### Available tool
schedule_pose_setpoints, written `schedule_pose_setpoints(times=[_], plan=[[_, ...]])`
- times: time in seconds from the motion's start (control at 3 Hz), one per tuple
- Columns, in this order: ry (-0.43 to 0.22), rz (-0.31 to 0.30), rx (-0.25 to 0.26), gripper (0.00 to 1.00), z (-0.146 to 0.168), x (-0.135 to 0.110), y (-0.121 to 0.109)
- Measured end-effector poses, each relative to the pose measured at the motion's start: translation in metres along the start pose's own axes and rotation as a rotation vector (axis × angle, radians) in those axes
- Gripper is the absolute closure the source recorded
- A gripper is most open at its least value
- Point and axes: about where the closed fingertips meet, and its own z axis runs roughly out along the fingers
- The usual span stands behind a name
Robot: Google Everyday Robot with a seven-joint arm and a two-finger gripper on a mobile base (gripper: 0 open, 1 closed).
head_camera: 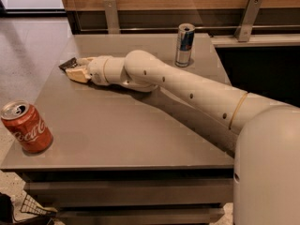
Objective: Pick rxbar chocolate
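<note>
The rxbar chocolate (67, 63) is a small dark flat bar near the left edge of the grey table (117, 130). My gripper (74, 68) reaches across the table from the right. Its tan fingers (78, 74) are closed around the bar's right end. The bar's left end sticks out beyond the fingertips, tilted slightly up and low over the table top. The rest of the bar is hidden between the fingers.
A red Coca-Cola can (26, 127) stands at the table's front left corner. A blue and silver can (185, 45) stands at the back, just beyond my arm. A wooden wall with metal brackets (247, 18) runs behind the table. Open floor lies to the left.
</note>
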Motion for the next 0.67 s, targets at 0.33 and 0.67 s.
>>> schedule_pose_setpoints(times=[0.33,0.67], plan=[[-0.010,-0.036,-0.038,1.00,0.005,-0.014,-0.007],[-0.001,-0.092,-0.051,1.00,-0.017,-0.036,-0.014]])
